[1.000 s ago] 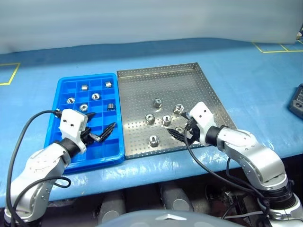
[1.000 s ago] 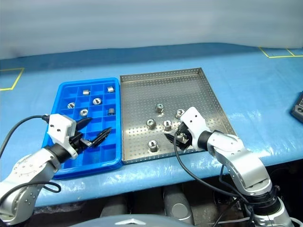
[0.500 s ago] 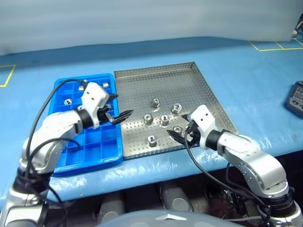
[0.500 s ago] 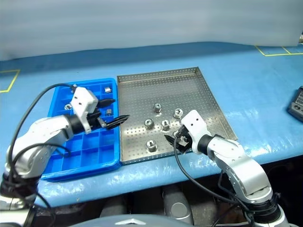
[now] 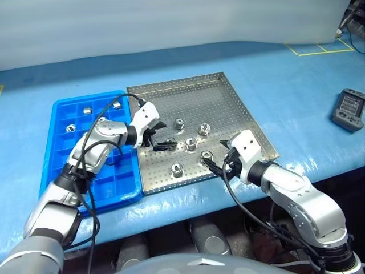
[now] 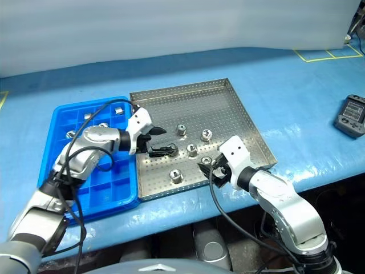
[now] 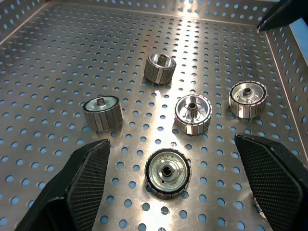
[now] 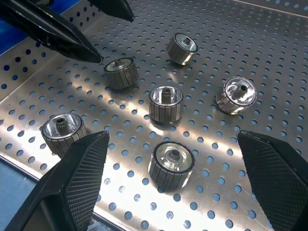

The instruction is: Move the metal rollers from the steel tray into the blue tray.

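Six small shiny silver metal rollers (image 5: 190, 145), short ribbed cylinders each with a hole in the middle, lie loose on the perforated floor of the large flat rectangular steel tray (image 5: 217, 105), gathered toward its near half. The bright blue rectangular plastic tray (image 5: 52, 145) with its grid of small square compartments sits flush against the steel tray on the robot's left side, and a few more rollers rest in its far compartments (image 5: 87, 111). The left gripper (image 5: 162, 136) reaches from over the blue tray across the shared edge and hangs above the steel tray with its two black fingers spread wide and nothing between them; in its wrist view one roller (image 7: 166, 172) lies between the two fingertips, with four others (image 7: 193, 113) beyond it. The right gripper (image 5: 218, 162) hovers over the near right part of the steel tray, its black fingers likewise spread wide and empty, with one roller (image 8: 171, 164) between its fingertips in its own wrist view and the others (image 8: 166, 103) scattered past it; the tips of the left gripper's fingers (image 8: 57, 33) show across the tray from it. Both trays rest on a table covered with a blue sheet (image 5: 285, 97), and a small dark handheld device (image 5: 348, 109) lies on that sheet well to the right of the steel tray.
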{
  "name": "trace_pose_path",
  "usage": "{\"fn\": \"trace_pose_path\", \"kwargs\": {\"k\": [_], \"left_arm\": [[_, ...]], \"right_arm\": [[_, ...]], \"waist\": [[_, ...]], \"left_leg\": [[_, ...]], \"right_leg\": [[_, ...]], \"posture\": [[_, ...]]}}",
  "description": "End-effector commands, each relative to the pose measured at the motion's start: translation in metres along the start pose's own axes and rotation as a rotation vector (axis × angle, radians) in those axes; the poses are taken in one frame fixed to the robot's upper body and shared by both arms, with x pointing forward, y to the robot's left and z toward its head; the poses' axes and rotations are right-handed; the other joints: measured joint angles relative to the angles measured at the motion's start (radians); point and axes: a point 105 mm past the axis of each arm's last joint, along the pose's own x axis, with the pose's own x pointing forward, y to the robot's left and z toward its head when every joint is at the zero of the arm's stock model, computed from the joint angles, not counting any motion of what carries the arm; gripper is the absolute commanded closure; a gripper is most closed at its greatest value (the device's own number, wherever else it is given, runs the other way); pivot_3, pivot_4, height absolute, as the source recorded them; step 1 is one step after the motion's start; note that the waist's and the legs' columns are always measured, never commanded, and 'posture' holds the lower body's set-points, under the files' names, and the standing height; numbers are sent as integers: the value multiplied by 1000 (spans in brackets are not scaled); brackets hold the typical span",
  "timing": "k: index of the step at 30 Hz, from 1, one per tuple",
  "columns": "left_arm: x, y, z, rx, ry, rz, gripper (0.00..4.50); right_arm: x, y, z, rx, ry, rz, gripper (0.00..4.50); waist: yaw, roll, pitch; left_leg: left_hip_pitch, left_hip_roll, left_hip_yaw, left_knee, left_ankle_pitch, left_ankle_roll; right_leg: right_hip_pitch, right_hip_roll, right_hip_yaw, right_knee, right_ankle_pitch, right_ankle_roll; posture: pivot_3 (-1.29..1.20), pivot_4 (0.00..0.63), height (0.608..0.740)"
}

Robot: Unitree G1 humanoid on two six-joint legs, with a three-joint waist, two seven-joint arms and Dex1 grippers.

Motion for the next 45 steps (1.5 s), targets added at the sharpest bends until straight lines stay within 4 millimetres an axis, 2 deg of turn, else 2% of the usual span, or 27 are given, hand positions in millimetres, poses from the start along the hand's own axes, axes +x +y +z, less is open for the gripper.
{"fn": "trace_pose_path", "kwargs": {"k": [1,10,13,19,20,25,29,32,34,37,40,45], "left_arm": [[5,4,5,46,15,-8,13],[13,6,-18,56,123,-18,13],[14,5,-21,60,134,-22,555],[14,1,-18,44,101,-31,2617],[14,1,-18,42,97,-30,2845],[9,3,-13,33,47,11,2842],[-10,13,14,17,-124,142,2842],[-34,24,32,8,-267,319,2842],[-54,33,37,-21,-340,463,2842],[-87,40,31,-49,-390,683,2842],[-119,44,16,-107,-408,898,2842],[-150,40,-13,-225,-391,1111,2842]], "right_arm": [[-5,0,13,-29,-57,-16,21],[-4,0,14,-32,-62,-21,21],[-3,0,15,-34,-64,-18,0],[-1,0,16,-36,-63,-9,0],[-1,0,16,-37,-63,-8,0],[0,1,17,-41,-63,1,0],[2,1,18,-46,-63,10,0],[5,5,20,-52,-66,40,0],[8,10,22,-61,-70,71,0],[14,18,25,-76,-82,120,0],[21,28,28,-79,-94,176,0],[30,45,32,-85,-105,263,0]], "waist": [[-7,0,0],[-16,0,0],[-15,0,0],[-13,0,0],[-13,0,0],[-13,0,0],[-8,0,0],[1,0,0],[7,0,0],[15,0,0],[26,0,0],[69,0,0]], "left_leg": [[0,0,0,0,0,0],[0,0,0,0,0,0],[0,0,0,0,0,0],[0,0,0,0,0,0],[0,0,0,0,0,0],[0,0,0,0,0,0],[0,0,0,0,0,0],[0,0,0,0,0,0],[0,0,0,0,0,0],[1,0,0,0,0,0],[0,0,-1,1,0,0],[0,0,-1,2,0,0]], "right_leg": [[0,0,0,0,0,0],[0,0,0,0,0,0],[0,0,0,0,0,0],[0,0,0,0,0,1],[0,0,0,0,0,1],[0,0,0,1,0,1],[0,0,0,1,0,1],[0,0,0,1,0,1],[0,0,1,1,1,1],[1,0,1,1,1,1],[1,0,0,1,1,1],[1,0,0,1,1,2]], "posture": [[-275,150,740],[-273,150,740],[-269,150,740],[-260,150,740],[-255,150,740],[-245,150,740],[-227,150,740],[-200,150,740],[-190,150,740],[-159,150,740],[-127,150,740],[-68,150,740]]}}
